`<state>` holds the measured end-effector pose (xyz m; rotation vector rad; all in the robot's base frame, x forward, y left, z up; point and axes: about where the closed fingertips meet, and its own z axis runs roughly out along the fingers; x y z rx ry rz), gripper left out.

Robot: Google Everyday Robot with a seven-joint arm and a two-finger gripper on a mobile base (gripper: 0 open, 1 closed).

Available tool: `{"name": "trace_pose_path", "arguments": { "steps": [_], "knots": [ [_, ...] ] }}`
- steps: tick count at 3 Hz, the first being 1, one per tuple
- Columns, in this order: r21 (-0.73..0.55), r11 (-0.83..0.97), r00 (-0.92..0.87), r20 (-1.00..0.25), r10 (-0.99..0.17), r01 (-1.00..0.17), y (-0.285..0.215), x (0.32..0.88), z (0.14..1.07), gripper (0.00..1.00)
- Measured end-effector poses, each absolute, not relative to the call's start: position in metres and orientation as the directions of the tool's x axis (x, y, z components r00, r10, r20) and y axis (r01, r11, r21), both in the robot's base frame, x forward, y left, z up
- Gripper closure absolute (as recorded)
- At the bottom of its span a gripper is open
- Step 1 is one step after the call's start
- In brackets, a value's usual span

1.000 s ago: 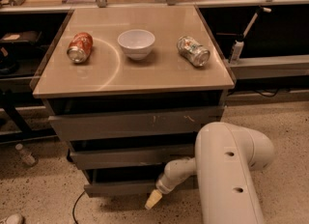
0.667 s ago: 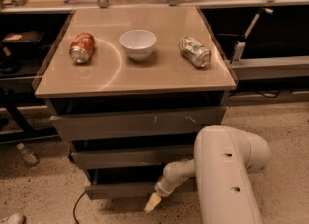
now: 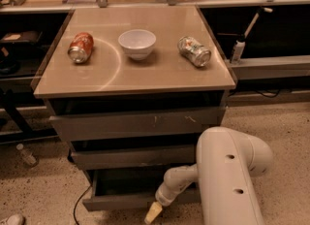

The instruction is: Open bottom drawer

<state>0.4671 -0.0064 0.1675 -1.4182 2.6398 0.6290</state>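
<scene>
Camera view, the only one.

- My gripper (image 3: 154,213): lower centre of the frame, a pale tan tip pointing down and left. It sits at the lower edge of the bottom drawer (image 3: 118,201), right of the front's middle. Clenched or released: cannot tell. Contact with the drawer front: cannot tell either.
- My arm (image 3: 227,175): a thick white casing filling the lower right. A slimmer white wrist runs left and down from it, crossing the right end of the bottom drawer's front.
- Bottom drawer: lowest of three grey drawers, low in the frame and left of centre. Its plain front stands forward of the cabinet, with a dark gap of interior showing above it.
- Middle drawer (image 3: 131,157): plain grey front, directly above the bottom one.
- Top drawer (image 3: 135,122): the widest front, with pale scratch marks right of its centre.
- Cabinet top (image 3: 160,76): a tan slab across the middle of the frame.
- On that top, left to right and well apart: an orange can (image 3: 81,47) lying on its side, a white bowl (image 3: 137,43) standing upright, and a silver can (image 3: 194,51) lying on its side.
- Speckled floor (image 3: 43,190): a black cable (image 3: 76,207) curls just left of the bottom drawer, and a small clear bottle (image 3: 26,155) lies at the left edge.
</scene>
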Motion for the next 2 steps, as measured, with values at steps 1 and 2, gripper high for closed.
{"name": "trace_pose_path", "arguments": {
  "steps": [1,2],
  "knots": [
    [0.317,0.487,-0.568,-0.259,-0.781,-0.814,-0.006,0.467,0.169,0.0],
    [0.409,0.492,-0.599,-0.193,-0.777,-0.769,-0.018,0.408,0.168,0.0]
  ]
}}
